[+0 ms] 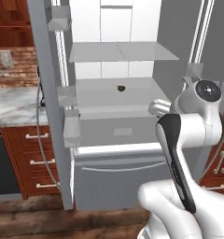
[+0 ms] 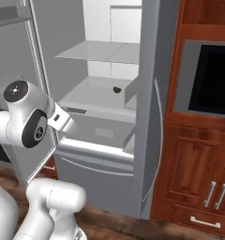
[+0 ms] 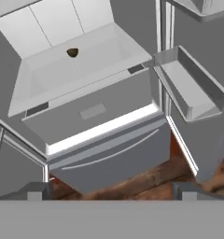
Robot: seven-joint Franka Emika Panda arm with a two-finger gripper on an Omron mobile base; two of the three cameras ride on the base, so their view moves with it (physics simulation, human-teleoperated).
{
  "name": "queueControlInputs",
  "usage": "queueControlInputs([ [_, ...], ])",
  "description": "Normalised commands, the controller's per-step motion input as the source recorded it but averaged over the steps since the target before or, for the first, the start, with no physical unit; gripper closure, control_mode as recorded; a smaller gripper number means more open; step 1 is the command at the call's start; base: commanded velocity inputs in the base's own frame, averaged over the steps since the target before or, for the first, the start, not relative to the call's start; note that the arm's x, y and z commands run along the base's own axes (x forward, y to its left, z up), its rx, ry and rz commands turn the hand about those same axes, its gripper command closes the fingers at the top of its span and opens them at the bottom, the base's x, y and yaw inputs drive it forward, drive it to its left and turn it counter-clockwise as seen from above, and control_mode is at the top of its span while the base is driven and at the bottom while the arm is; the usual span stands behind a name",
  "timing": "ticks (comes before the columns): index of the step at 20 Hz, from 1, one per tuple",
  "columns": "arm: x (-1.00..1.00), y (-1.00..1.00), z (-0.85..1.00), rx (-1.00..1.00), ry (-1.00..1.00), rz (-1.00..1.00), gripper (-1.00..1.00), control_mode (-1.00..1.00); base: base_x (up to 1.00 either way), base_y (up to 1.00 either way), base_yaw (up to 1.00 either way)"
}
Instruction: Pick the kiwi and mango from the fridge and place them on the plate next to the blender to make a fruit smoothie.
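Fridge point(image 1: 109, 140): doors open. Kiwi point(image 1: 121, 87): alone on the lower shelf point(image 1: 100, 95). Gripper point(image 3: 111, 189): jaws wide, holding nothing, well short of the kiwi.

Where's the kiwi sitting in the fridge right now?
The kiwi is on the lower shelf of the open fridge, toward the back, roughly mid-width, under the upper shelf and above the drawer.

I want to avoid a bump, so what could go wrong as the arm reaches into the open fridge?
The small dark fruit sits deep on the lower shelf, so the arm must reach far under the upper shelf and might clip it. The door bin juts out beside the path. The open pincer could nudge such a small fruit away.
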Motion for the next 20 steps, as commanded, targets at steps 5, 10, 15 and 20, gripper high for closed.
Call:
queueControlInputs([
  [5,0.0,0.0,0.0,0.0,0.0,0.0,-1.0,1.0,0.57,0.0,-0.07],
  [10,0.0,0.0,0.0,0.0,0.0,0.0,-1.0,1.0,0.3,0.24,-0.02],
  [15,0.0,0.0,0.0,0.0,0.0,0.0,-1.0,1.0,0.26,0.31,-0.04],
  [20,0.0,0.0,0.0,0.0,0.0,0.0,-1.0,1.0,0.31,0.11,-0.02],
])
